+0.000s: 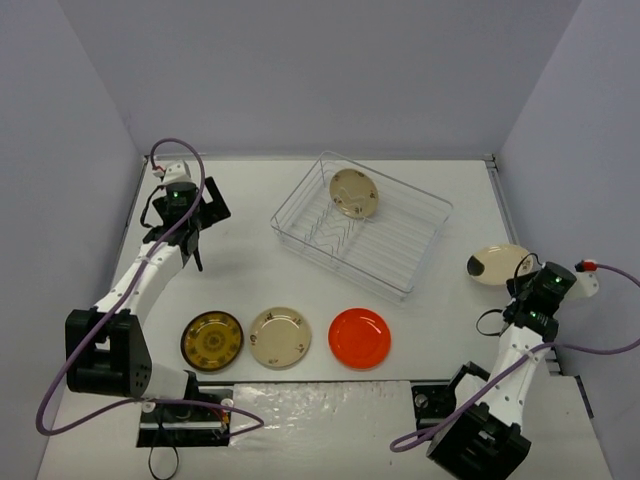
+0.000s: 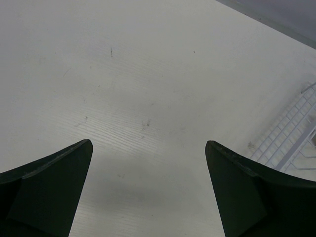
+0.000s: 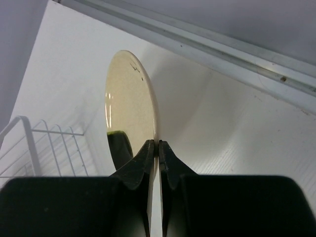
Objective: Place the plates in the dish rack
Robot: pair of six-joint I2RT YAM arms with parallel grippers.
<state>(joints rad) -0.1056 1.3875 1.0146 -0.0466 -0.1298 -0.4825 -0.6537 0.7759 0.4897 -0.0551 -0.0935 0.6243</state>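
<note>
The wire dish rack (image 1: 420, 210) stands at the back middle, with one cream plate with brown motifs (image 1: 354, 193) upright in its far end. On the table near the front lie a dark brown plate with yellow pattern (image 1: 212, 340), a cream plate with brown motifs (image 1: 280, 337) and an orange-red plate (image 1: 360, 337). My right gripper (image 1: 522, 272) is shut on the rim of the cream plate with a dark patch (image 1: 495, 263), held edge-on in the right wrist view (image 3: 131, 106), right of the rack. My left gripper (image 1: 196, 238) is open and empty over bare table left of the rack (image 2: 296, 133).
Grey walls close in the table on the left, back and right. A metal rail (image 3: 207, 44) runs along the table's right edge close to the held plate. The arm bases and purple cables sit at the near edge.
</note>
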